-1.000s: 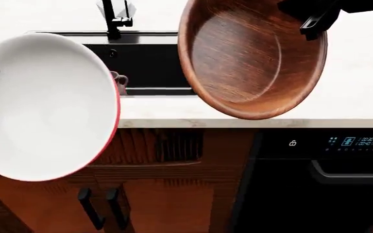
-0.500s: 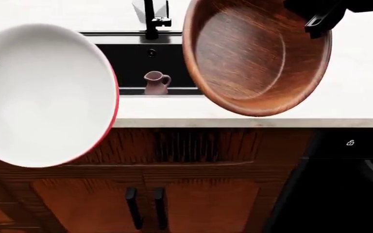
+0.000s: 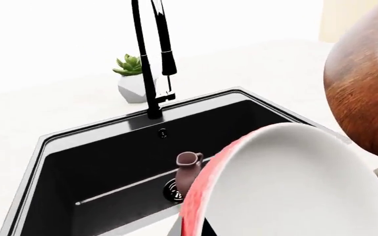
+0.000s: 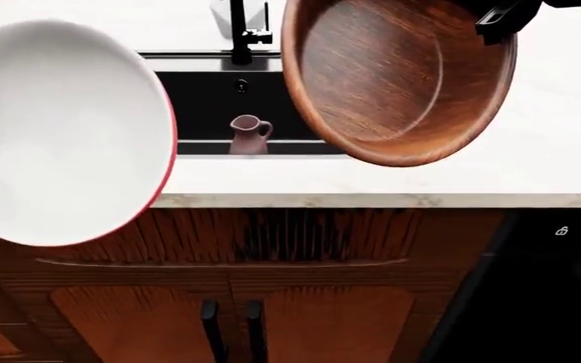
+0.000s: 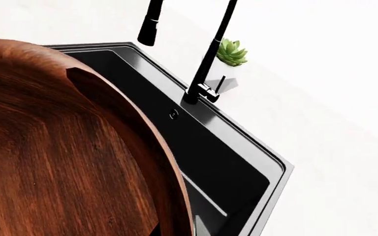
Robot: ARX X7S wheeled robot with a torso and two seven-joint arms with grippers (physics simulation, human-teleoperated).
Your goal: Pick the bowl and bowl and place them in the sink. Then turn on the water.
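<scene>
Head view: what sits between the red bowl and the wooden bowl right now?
A small mauve pitcher stands upright in the black sink, seen in the gap between the red bowl and wooden bowl.

Red bowl (image 3: 287,187), white inside, fills the foreground before the black sink (image 3: 97,162); mauve pitcher (image 3: 187,172) stands by the drain (image 3: 172,190); wooden bowl (image 3: 366,88) beside.

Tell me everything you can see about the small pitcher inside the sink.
The small pitcher is matte mauve, like clay, with a rounded belly, a narrow neck, a flared mouth and one looped handle. It stands upright on the floor of the black sink, beside the round drain and in front of the tap. Nothing else touches it. Its base is hidden behind the red bowl in the left wrist view.
</scene>
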